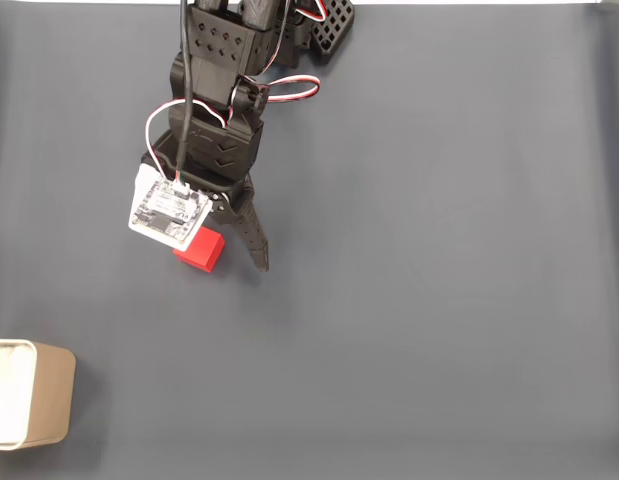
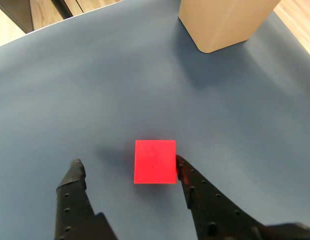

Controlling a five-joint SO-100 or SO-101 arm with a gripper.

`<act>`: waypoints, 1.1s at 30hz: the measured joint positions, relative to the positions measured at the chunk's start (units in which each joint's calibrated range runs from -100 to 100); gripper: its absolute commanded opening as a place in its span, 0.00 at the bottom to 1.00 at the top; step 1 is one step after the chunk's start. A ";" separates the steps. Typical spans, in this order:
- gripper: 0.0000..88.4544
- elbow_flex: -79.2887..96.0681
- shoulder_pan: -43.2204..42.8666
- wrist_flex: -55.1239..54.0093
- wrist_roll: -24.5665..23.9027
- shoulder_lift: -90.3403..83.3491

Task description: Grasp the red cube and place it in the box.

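My jaws [image 2: 128, 165] stand released around the red cube [image 2: 155, 161] at lower centre of the wrist view, which I judge light, stiff, matte-sided, best pinched across its flat side faces.

You have the red cube [image 2: 155, 162] sitting flat on the dark grey surface, a small, bright, plain block with matte faces; in the fixed view [image 1: 200, 250] its upper part is hidden under the arm. Your box [image 1: 47, 394] stands upright at the lower left edge of the fixed view, well apart from the cube: tan outside, rounded corners, thin walls, white inside. In the wrist view it [image 2: 226, 22] rises at the top edge.
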 measured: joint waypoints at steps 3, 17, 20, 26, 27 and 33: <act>0.42 -0.54 0.00 0.00 -0.34 0.09; 0.00 -1.63 -0.22 1.51 1.03 0.17; 0.00 -1.63 -0.22 1.99 1.03 0.17; 0.00 -2.71 -0.96 5.89 2.15 -0.96; 0.00 -3.07 -1.19 7.24 2.30 -1.30; 0.00 -10.13 -2.00 20.13 2.10 -4.34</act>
